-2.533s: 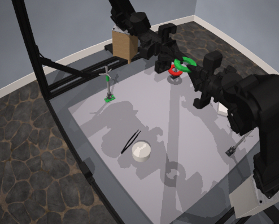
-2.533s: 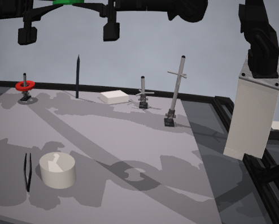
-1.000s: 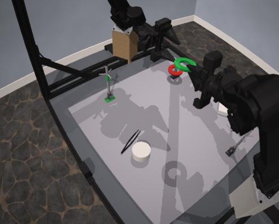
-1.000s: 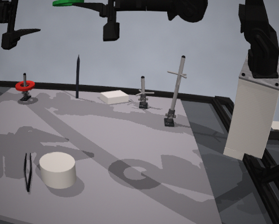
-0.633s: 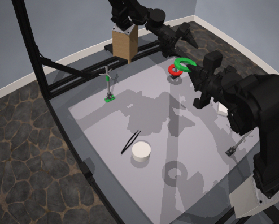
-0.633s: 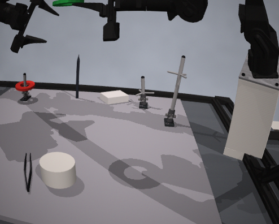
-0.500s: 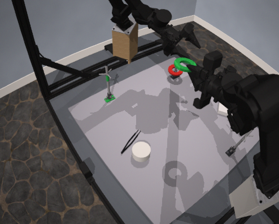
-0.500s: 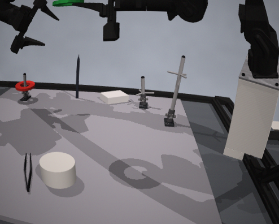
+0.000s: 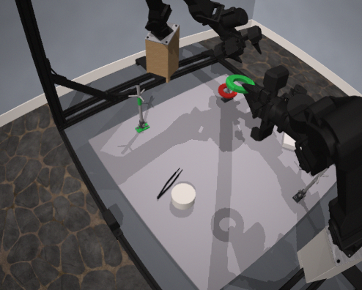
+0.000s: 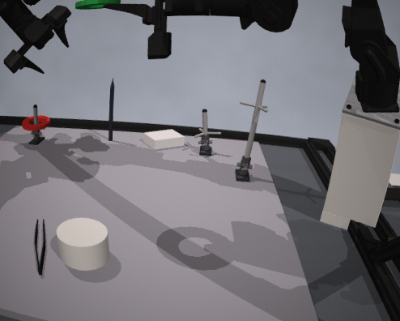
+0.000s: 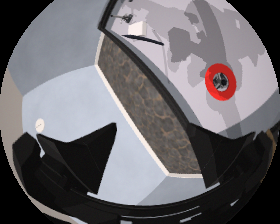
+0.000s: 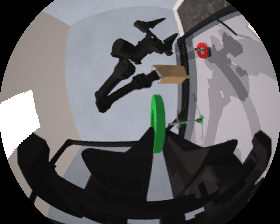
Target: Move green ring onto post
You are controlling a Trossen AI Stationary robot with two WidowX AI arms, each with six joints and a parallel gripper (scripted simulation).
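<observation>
Green ring (image 9: 228, 83) (image 10: 97, 4) (image 12: 160, 120) was in the grasp of the right gripper (image 9: 245, 86) (image 10: 106, 6) (image 12: 156, 130), whose fingers were nearly closed and pinched the ring at its rim. Most of the ring reached out past the fingertips, away from the gripper's body, and its hole was free of any post. In the exterior view it lay roughly level in the air, high above the table (image 9: 154, 161) (image 10: 142, 284). From above, it partly overlapped the red ring (image 9: 221, 91) (image 10: 28, 126) (image 11: 211, 82) (image 12: 206, 56), which sat lower, around a short post on the table. The left gripper (image 9: 250, 57) (image 10: 55, 60) (image 11: 153, 127) (image 12: 171, 25) hung above the table's edge, fingers wide apart and nothing between them. Farther from the held ring, the post with the green foot (image 9: 141, 113) (image 12: 190, 122) stood upright and bare of any ring, its side pins showing near the top. Farther out on the table, a white cylinder (image 9: 183, 195) (image 10: 82, 247) stood just beside black tweezers (image 9: 158, 197) (image 10: 40, 269). Toward the table's far side in the exterior view were a white block (image 9: 289, 140) (image 10: 163, 139) (image 11: 137, 27) and a tall, leaning post (image 10: 252, 130) with a dark foot.
</observation>
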